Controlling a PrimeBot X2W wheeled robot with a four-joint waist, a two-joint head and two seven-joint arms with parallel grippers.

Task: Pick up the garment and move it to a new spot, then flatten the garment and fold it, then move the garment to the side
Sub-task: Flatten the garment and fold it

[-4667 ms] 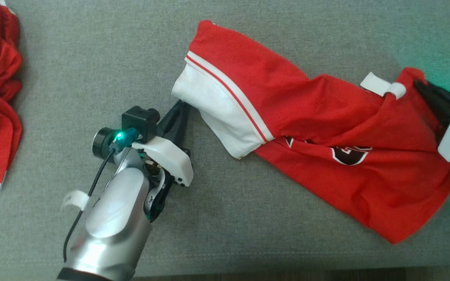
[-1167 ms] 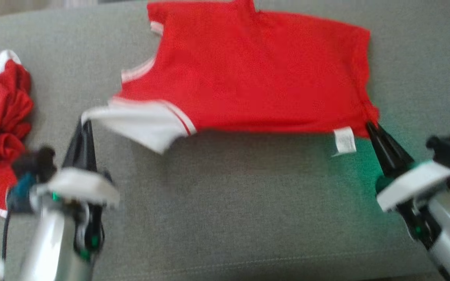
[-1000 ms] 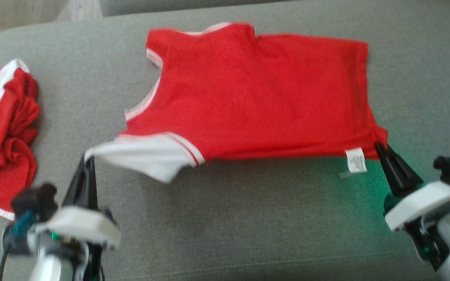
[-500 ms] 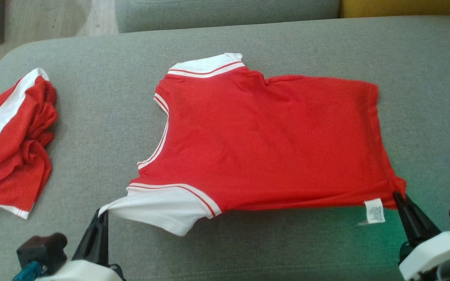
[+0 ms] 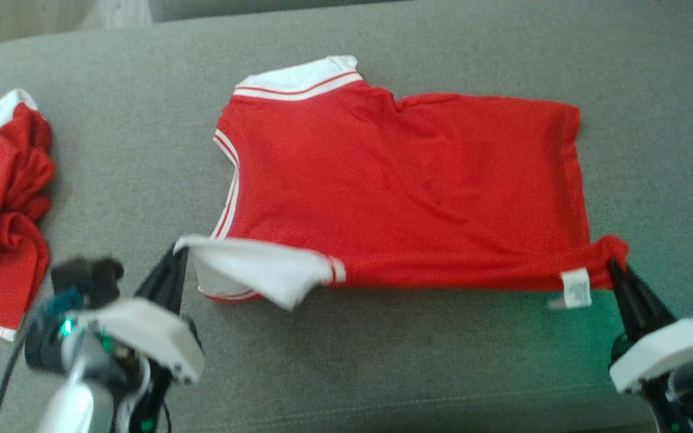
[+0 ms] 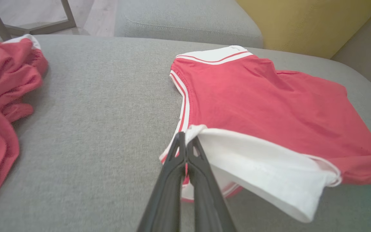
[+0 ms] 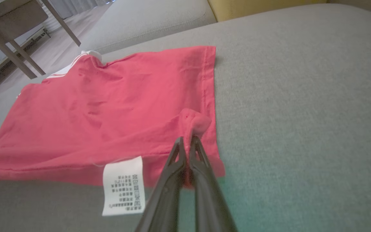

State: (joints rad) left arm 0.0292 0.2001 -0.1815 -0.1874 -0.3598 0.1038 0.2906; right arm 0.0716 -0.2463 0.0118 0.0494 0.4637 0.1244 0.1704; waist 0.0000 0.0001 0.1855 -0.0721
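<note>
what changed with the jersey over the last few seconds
The red jersey, bunched and twisted seconds ago, now lies spread on the cushion. The left pincer has lifted its white sleeve up and inward. The right pincer still pinches the hem corner; the crumpled red garment stays at the left.

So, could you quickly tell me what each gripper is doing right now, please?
Left gripper: shut on the red shirt, at its white sleeve.
Right gripper: shut on its hem corner.

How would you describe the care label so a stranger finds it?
On the grey cushion lies a spread-out red shirt. Follow its near edge to the corner the right gripper pinches. The care label hangs there: small, white, printed, unlike the striped white sleeves.
</note>
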